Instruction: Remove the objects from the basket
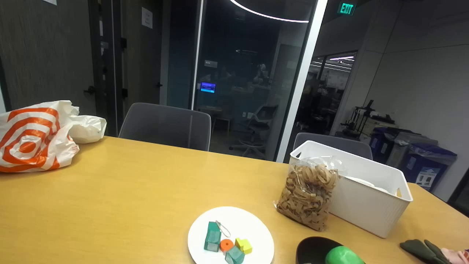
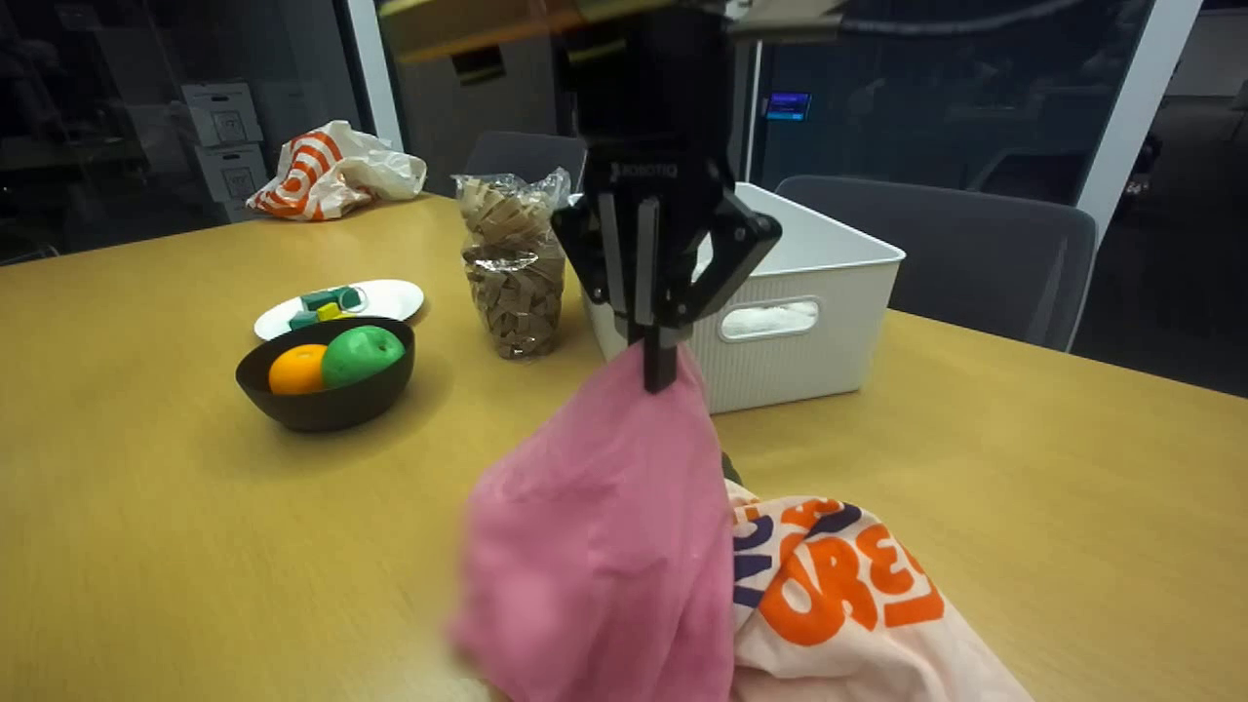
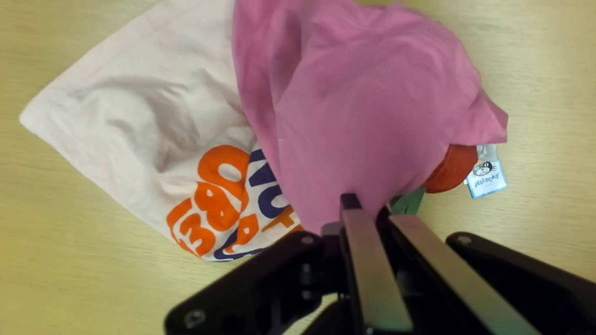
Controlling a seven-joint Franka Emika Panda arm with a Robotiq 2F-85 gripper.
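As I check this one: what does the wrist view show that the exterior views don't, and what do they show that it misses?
Only the wrist view: a Jellycat tag and a red-orange piece partly hidden by the magenta-pink cloth.

Only the exterior views, in both: the white basket, clear bag of brown paper strips, white-and-orange plastic bag, round white plate and black bowl.

Shared: the table everywhere; in the wrist view and an exterior view, the gripper shut on the magenta-pink cloth, and the lettered pale peach-pink cloth.

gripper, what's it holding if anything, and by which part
The gripper holds the pink cloth by its topmost part; corner or edge, I can't tell.
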